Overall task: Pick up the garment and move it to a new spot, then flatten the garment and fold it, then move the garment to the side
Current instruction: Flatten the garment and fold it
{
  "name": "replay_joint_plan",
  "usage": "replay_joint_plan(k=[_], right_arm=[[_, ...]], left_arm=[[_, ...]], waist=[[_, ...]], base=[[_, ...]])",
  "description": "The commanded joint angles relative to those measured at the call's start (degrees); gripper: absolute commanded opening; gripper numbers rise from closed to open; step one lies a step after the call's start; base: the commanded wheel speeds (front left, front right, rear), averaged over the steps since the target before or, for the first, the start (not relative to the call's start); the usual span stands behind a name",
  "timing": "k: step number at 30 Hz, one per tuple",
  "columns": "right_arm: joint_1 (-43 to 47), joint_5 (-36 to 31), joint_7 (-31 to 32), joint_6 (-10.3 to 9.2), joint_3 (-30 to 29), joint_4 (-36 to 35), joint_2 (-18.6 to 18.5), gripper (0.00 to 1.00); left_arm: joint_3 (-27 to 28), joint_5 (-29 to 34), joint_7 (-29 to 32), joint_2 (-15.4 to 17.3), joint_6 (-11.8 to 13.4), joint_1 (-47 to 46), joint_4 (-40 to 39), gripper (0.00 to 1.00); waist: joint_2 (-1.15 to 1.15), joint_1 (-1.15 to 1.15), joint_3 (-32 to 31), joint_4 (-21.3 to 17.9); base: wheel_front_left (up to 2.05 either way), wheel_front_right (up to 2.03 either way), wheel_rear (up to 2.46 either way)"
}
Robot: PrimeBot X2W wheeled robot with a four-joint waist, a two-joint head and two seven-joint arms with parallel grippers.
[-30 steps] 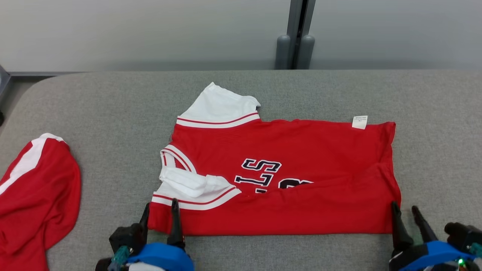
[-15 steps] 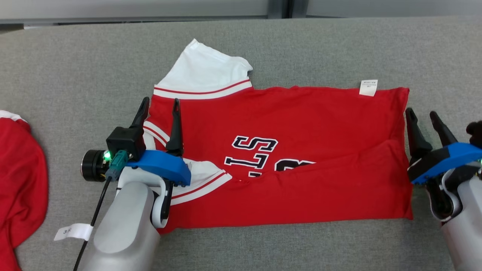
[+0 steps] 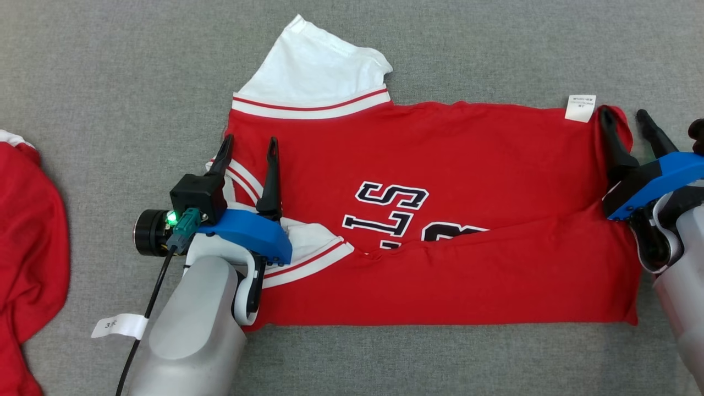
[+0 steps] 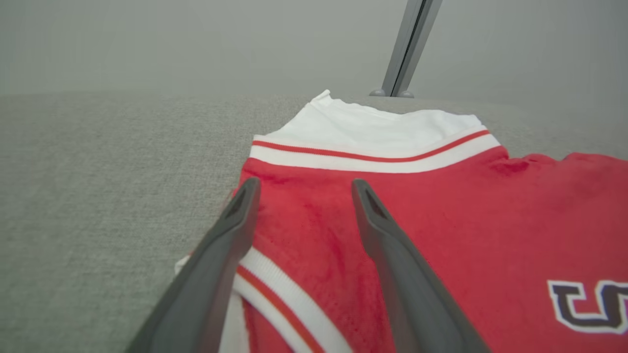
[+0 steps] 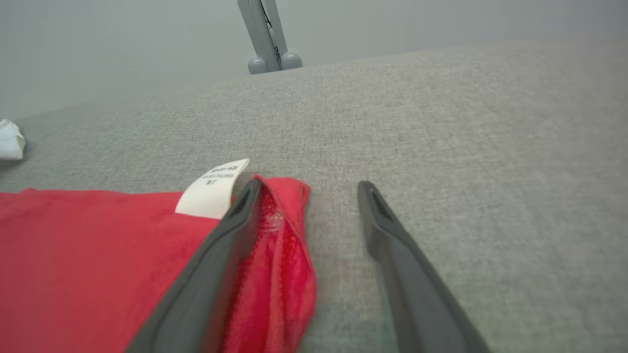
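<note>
So your garment [image 3: 440,220] is lying across the middle of the gray counter [image 3: 137,82], collar end on your left and hem end on your right. The near long edge is already flipped up over the lettering. That reads to me like a lengthwise fold half done. It'd explain why the arms are parked at the two short ends: you'd want matching grabs so the far edge comes over evenly.

Left claw [image 3: 250,148] is spread wide with nothing in it, over the collar end just this side of the white sleeve [image 3: 319,71]. One finger runs right along the garment's left edge and the other sits over red cloth.

Right claw [image 3: 624,115] is spread too, nothing pinched. It's at the far right corner beside the label [image 3: 580,107]. One finger is over cloth, the other over bare counter, and the corner curls up between them against the inner finger. Can't tell if it's actually touching.

The other red shirt [image 3: 27,247] off to the left is well apart, so no snag worry there, I'd guess.
</note>
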Motion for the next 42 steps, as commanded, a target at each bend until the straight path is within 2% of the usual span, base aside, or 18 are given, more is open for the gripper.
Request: replay_joint_plan(k=[1, 11, 20, 21, 22, 25, 31, 34, 38, 42], right_arm=[[-0.9, 0.5, -0.6, 0.01, 0.7, 0.1, -0.3, 1.0], [-0.5, 3.2, -4.2, 0.01, 7.5, -2.4, -1.6, 1.0], [-3.6, 1.5, -4.6, 0.01, 9.4, 3.5, -1.2, 1.0], [-3.9, 1.2, -4.7, 0.01, 9.4, 4.0, -1.1, 0.96], [-4.2, 1.2, -4.9, 0.01, 9.4, 4.5, -1.0, 0.66], [-4.5, 1.3, -5.0, 0.01, 9.2, 5.7, -0.8, 0.0], [-4.8, 2.2, -5.3, 0.01, 9.2, 5.9, -1.0, 0.0], [-5.5, 2.5, -5.3, 0.01, 9.6, 5.3, -0.8, 0.0], [-6.9, 2.9, -5.3, 0.0, 10.4, 4.1, -0.4, 0.0], [-8.2, 4.4, -5.3, 0.01, 11.3, 2.6, 1.1, 0.0]], left_arm=[[-0.1, -0.3, 0.0, 0.0, 0.2, 0.5, -0.4, 1.0], [-1.0, -1.4, 0.0, -0.1, 0.6, 2.8, -3.6, 1.0], [-1.7, -1.7, 0.0, -0.1, 1.0, 1.6, -2.9, 1.0], [-1.7, -1.6, 0.0, -0.1, 1.1, 1.5, -2.9, 1.0], [-1.6, -1.6, 0.0, -0.1, 1.1, 1.4, -2.8, 1.0], [-1.1, -1.3, 0.0, -0.1, 1.1, 1.3, -3.0, 1.0], [0.2, -0.1, 0.0, 0.4, -0.1, -1.4, -2.6, 1.0], [-0.6, 0.4, 1.3, 2.1, -3.1, -6.4, 0.2, 1.0], [-1.9, 0.2, 8.8, 5.3, -6.2, -15.7, 3.5, 1.0], [-2.8, -1.2, 18.2, 8.3, -7.8, -23.6, 5.7, 1.0]], waist=[[0.0, -0.01, 0.0, 0.1], [0.0, -0.01, -1.0, -0.6], [0.0, -0.01, 0.0, -0.3], [0.0, -0.01, 0.0, -0.2], [0.0, -0.01, 0.1, -0.1], [0.0, -0.01, 0.0, 0.0], [0.0, -0.01, 0.2, -0.6], [0.0, -0.01, 1.2, -1.2], [0.0, -0.01, 3.0, -2.4], [0.0, -0.01, 4.9, -4.6]], base=[[0.0, 0.0, 0.0], [0.0, 0.0, 0.0], [0.0, 0.0, 0.0], [0.0, 0.0, 0.0], [0.0, 0.0, 0.0], [0.0, 0.0, 0.0], [0.0, 0.0, 0.0], [0.0, 0.0, 0.0], [0.0, 0.0, 0.0], [0.0, 0.0, 0.0]])
